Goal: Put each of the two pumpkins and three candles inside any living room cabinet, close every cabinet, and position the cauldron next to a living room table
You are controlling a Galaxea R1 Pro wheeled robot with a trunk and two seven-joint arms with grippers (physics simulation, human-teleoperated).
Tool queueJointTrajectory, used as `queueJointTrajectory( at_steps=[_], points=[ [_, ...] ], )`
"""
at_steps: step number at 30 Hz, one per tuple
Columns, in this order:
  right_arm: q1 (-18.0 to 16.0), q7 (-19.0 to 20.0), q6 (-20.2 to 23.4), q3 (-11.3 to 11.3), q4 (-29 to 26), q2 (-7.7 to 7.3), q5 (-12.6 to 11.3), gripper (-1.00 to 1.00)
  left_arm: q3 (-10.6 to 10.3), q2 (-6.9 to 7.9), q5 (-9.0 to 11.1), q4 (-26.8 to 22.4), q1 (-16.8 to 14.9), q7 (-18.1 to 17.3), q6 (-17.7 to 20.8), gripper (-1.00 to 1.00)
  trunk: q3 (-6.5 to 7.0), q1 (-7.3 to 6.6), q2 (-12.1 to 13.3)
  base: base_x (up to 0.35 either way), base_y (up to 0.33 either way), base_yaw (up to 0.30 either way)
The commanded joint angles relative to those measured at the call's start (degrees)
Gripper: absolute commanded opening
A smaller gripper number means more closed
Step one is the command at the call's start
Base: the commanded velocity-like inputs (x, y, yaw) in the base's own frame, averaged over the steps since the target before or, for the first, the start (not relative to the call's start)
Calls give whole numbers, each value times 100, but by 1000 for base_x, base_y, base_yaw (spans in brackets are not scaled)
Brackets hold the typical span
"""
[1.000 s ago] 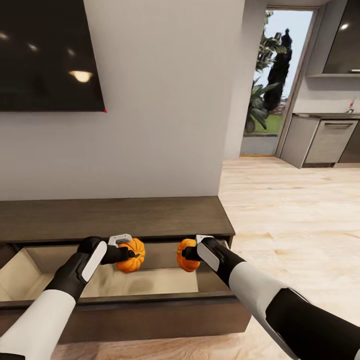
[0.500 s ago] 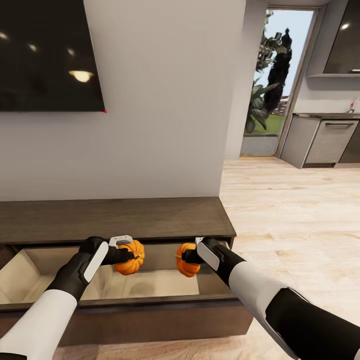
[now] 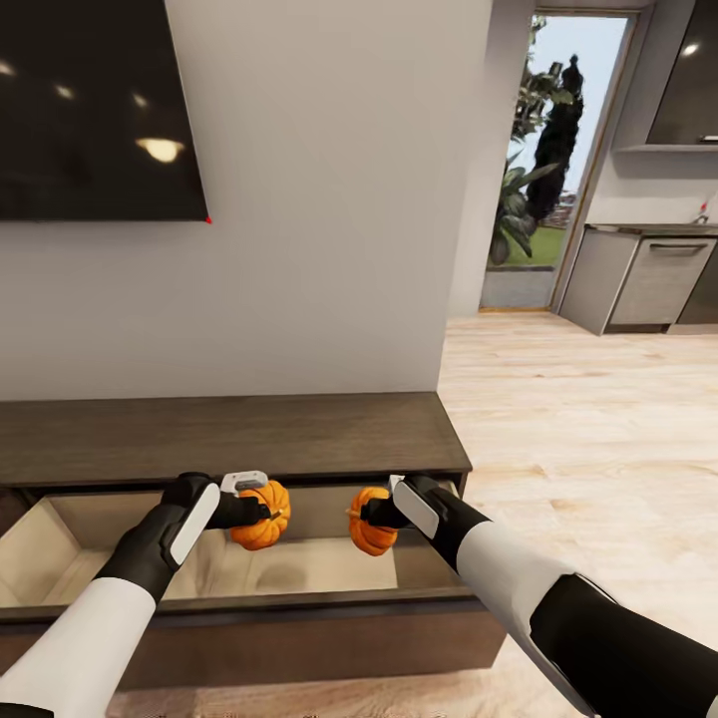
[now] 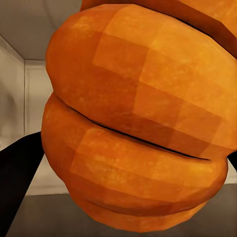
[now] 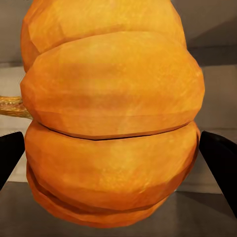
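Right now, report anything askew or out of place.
Nothing stands out. Each gripper, left gripper and right gripper, holds a pumpkin, left pumpkin, right pumpkin, over the cabinet's open drawer.

The head view looks down over the open cabinet (image 3: 249,583); both wrist views press close against the pumpkins (image 4: 133,118).

Two robot arms hold orange pumpkins over an open cabinet (image 3: 299,439) drawer.
The left gripper (image 3: 261,511) clasps one pumpkin (image 3: 262,516); the right gripper (image 3: 367,513) clasps the other pumpkin (image 3: 369,524), side by side.
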Motion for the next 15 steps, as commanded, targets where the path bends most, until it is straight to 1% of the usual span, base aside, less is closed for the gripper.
queueJointTrajectory(
  at_steps=[1,2,9,15],
  points=[
    [-6,-55,2,39,-11,-3,-59,-100,-24,7,57,-7,-5,63,14,-100,-28,1,-5,0,0,0],
    [-6,-55,-2,39,-13,-3,-59,-100,-25,7,58,-7,-5,63,14,-100,-50,3,-6,0,0,0],
    [-6,-54,-74,39,-36,-3,-44,-100,-27,7,60,-7,-5,63,14,-100,-50,3,-6,0,0,0],
    [-6,-53,-181,34,-53,-33,-41,-100,-28,11,61,-7,-5,63,14,-100,-183,19,-14,0,0,0]
  ],
)
